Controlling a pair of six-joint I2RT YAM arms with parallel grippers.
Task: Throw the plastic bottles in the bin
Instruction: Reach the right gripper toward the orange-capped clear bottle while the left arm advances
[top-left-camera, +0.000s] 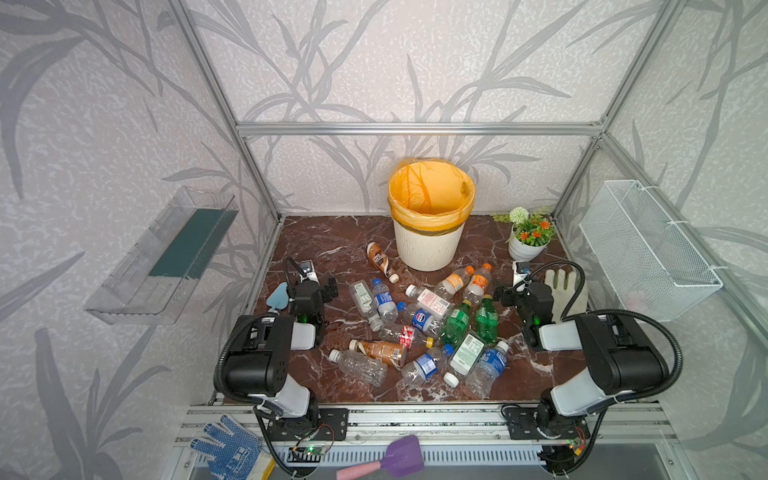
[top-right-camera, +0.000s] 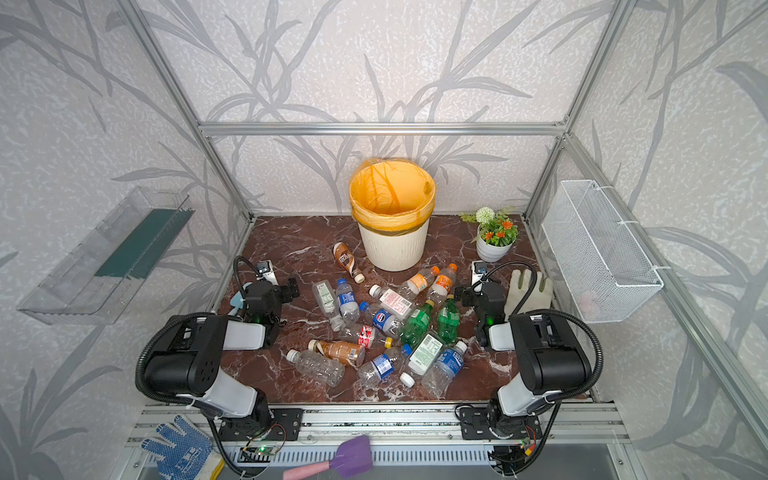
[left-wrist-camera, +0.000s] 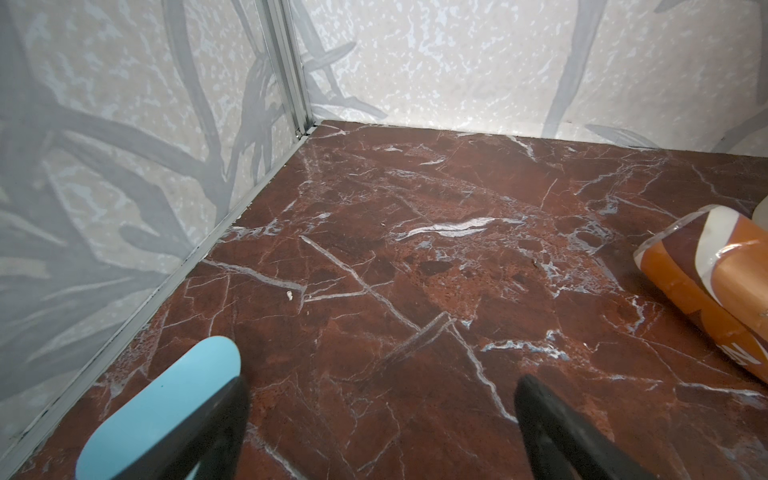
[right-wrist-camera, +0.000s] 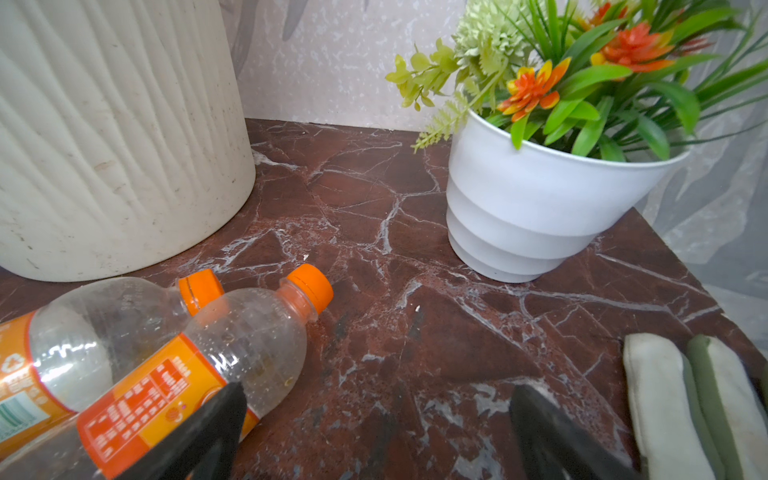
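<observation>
Several plastic bottles lie in a heap on the brown marble floor, seen in both top views. One brown bottle lies apart, near the bin. The bin stands at the back wall with its orange bag open. Left of the heap, my left gripper is open over bare floor. On the heap's right side my right gripper is also open and empty. An orange-capped bottle lies by one of its fingers.
A white flower pot stands at the back right. A pale glove lies beside my right gripper and a light blue spatula beside my left. A wire basket hangs on the right wall.
</observation>
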